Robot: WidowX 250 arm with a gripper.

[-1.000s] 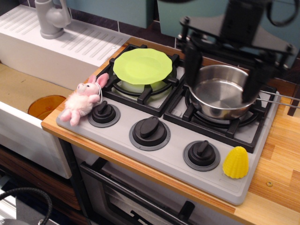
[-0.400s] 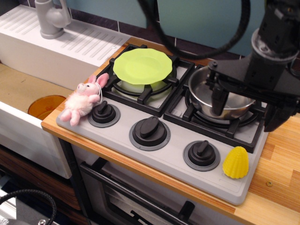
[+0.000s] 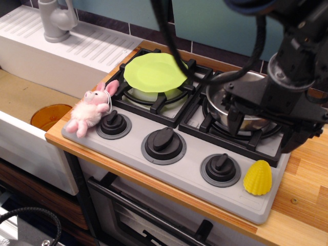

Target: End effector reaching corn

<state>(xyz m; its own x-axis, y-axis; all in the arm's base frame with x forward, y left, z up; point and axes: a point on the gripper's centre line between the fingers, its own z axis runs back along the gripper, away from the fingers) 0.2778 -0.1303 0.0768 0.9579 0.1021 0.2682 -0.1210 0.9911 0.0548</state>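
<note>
Black two-pronged robot pincer [image 3: 264,125] with prongs spread apart and empty, hanging just in front and to the right of the steel pot [image 3: 225,100] on the right burner, small bright yellow ridged plastic corn dome [image 3: 258,177] on the grey stove's front right corner, just beside a black knob [image 3: 220,168], wooden counter [image 3: 305,184] alongside

Our arm comes in from the top right corner, cables looping behind it toward the back edge. Our gripper [image 3: 264,125] hangs near the right edge of the tabletop, its wide black bracket tilted down to the right. Both prongs point downward and stand well apart, with nothing between them. The left prong is sharper than the right.
</note>
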